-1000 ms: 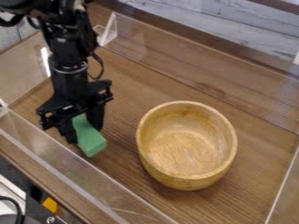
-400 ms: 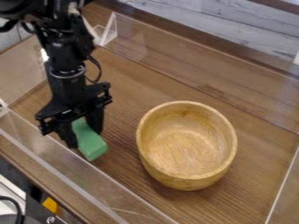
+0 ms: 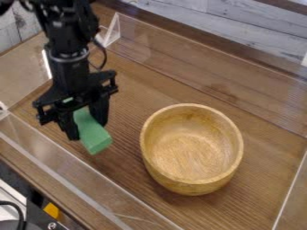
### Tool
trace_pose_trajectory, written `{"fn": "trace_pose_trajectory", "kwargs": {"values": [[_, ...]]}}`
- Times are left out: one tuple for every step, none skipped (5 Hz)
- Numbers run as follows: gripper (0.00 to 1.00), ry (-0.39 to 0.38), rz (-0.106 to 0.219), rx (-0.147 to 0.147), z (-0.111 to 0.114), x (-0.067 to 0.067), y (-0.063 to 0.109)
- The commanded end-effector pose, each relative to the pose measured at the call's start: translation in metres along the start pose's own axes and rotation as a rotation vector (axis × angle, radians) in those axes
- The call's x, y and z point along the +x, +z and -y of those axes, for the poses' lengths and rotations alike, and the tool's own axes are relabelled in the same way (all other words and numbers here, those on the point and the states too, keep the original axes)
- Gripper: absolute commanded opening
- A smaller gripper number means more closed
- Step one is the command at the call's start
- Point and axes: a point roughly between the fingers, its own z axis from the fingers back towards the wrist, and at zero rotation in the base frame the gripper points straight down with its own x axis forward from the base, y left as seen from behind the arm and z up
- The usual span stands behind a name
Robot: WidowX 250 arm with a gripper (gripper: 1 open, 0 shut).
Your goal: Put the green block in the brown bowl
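The green block hangs a little above the wooden table, its upper end pinched between the black fingers of my gripper. The gripper points straight down and is shut on the block. The block's lower end sticks out below the fingers, tilted slightly toward the front. The brown bowl stands upright and empty to the right of the gripper, about a block's length away from it.
Clear plastic walls fence the wooden table at the front, left and back. A small clear plastic bracket stands at the back wall behind the arm. Bare table lies between the block and the bowl.
The gripper has risen with the green block, lifting it off the table. The bowl has not moved.
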Motion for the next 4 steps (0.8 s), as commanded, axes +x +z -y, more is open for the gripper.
{"fn": "trace_pose_trajectory", "kwargs": {"values": [[0.00, 0.021, 0.024, -0.048, 0.013, 0.003, 0.016], [0.00, 0.022, 0.028, -0.052, 0.023, -0.004, 0.015], [0.00, -0.042, 0.044, -0.051, 0.030, -0.021, 0.015], [0.00, -0.064, 0.047, -0.051, 0.038, -0.027, 0.017]]}}
